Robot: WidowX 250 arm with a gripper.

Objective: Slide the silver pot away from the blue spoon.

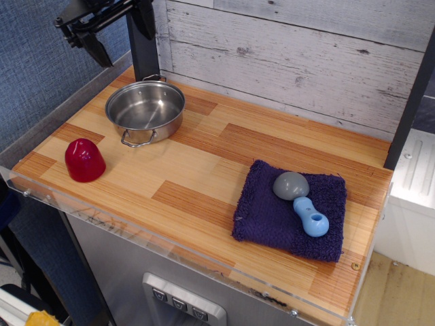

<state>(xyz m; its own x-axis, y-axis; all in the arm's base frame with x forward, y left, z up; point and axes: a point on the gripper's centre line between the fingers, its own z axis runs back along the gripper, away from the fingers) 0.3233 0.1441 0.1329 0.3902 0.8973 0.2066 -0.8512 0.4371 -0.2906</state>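
Wood-grain planks in light and darker orange make up the counter (pixel 204 170) we look down on, edged at the near side by a clear plastic lip above a grey cabinet front. Nearest to us on the right we see the purple cloth (pixel 272 221) lying flat, and on it the blue spoon (pixel 302 202), its grey bowl pointing toward the wall and its light-blue handle with the hole pointing toward us. Over at the left front we find the red dome (pixel 84 159) standing on the bare wood, close to the counter's edge. Farther back on the left sits the silver pot (pixel 145 111), upright and empty, one wire loop handle facing the dome and the other facing the wall; it is well apart from the spoon, at the opposite end of the counter. Behind it runs the whitewashed plank wall (pixel 292 54). Highest and farthest, at the top left corner, we see the gripper (pixel 115 24) in the air above the pot, touching nothing, its two dark fingers spread wide apart and holding nothing.
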